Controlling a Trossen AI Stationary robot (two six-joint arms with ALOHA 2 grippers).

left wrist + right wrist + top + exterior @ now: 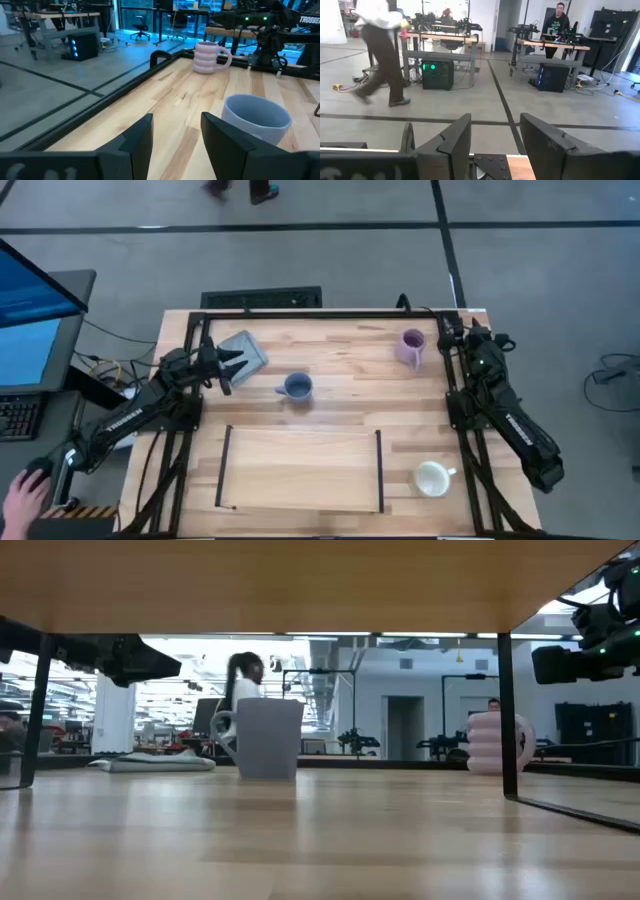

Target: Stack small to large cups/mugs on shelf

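Reaching toward the blue mug [297, 387] is the step we judge to be still ahead: our left hand [228, 368] hovers at the counter's [340, 350] ten o'clock area, over the near edge of the grey pad [250, 348], with nothing between its fingers. The fingers stand partly apart, with bare wood showing between them in the left wrist view, and the blue mug [257, 120] sits just off to one side of that gap.

The blue mug stands upright, mouth up, long axis vertical, near the counter's centre, toward eleven o'clock; its handle points to nine o'clock, toward our left hand. The lilac mug [411, 348] stands upright at about one o'clock, its handle toward six. The white mug [432, 478] stands upright at about four o'clock, handle toward three, just beside the shelf's [300, 470] right-hand bar. The shelf lies at six o'clock, its long axis running nine to three, and bears nothing yet.

Our right hand [462, 332] waits at the two o'clock corner, fingers partly apart and holding nothing.

Next, we judge, the left hand must line its gap up with the blue mug's wall or handle and close on it.
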